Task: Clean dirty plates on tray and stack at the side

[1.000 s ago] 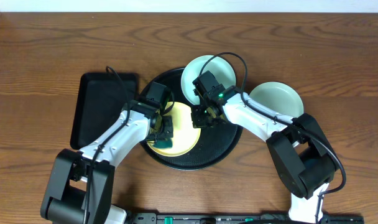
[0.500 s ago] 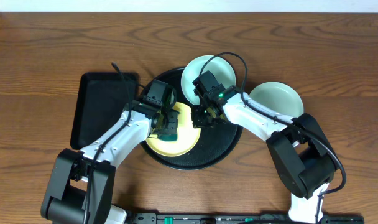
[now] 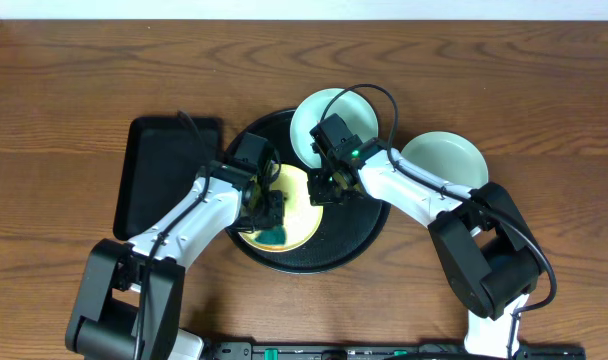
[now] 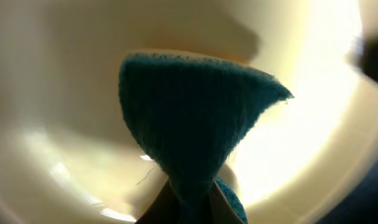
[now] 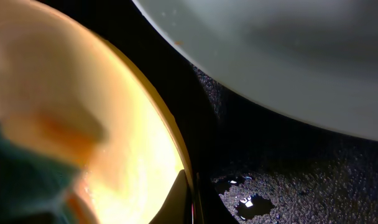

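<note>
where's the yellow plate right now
In the overhead view, the yellow plate lies on the round black tray, left of centre, under the left hand with its teal cloth, beside a mint plate.

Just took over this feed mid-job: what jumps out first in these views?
A teal cloth pinched in the left gripper rests on the yellow plate on the round black tray. The right gripper pinches that plate's right rim, and a mint plate sits at the tray's far edge.
</note>
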